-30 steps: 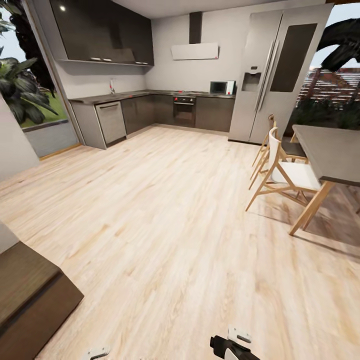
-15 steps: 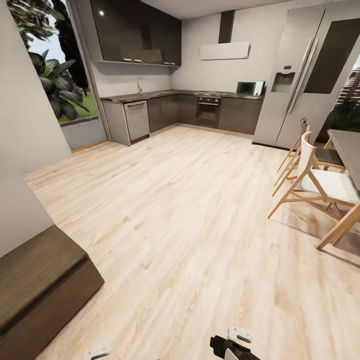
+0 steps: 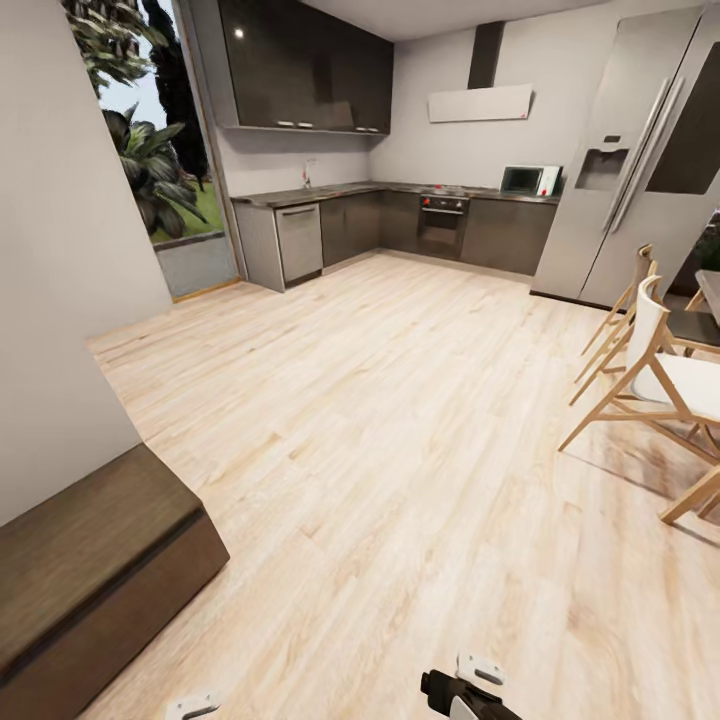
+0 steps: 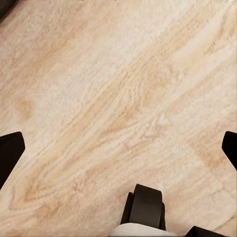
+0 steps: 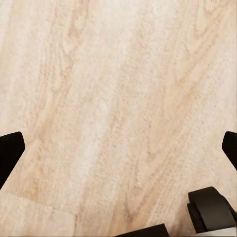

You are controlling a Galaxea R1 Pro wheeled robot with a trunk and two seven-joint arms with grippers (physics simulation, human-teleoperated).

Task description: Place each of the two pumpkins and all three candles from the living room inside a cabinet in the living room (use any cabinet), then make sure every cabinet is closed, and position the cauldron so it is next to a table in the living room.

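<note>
Head view: a pale wooden floor runs from the robot to a grey kitchen along the far wall, with a dishwasher, an oven, a microwave on the counter, a range hood and a steel refrigerator. Two wooden chairs stand at the right edge. The cabinet, a low dark brown unit with its visible front flat and shut, sits at lower left against the white wall. A window beside the kitchen units shows green plants.

Left wrist view: the left gripper faces the bare floor; its fingers sit at opposite edges of the picture, spread wide, with nothing between them. A black wheel of the base lies beneath.

Right wrist view: the right gripper likewise points at floorboards, fingers spread wide and empty, with another wheel near one corner.
</note>
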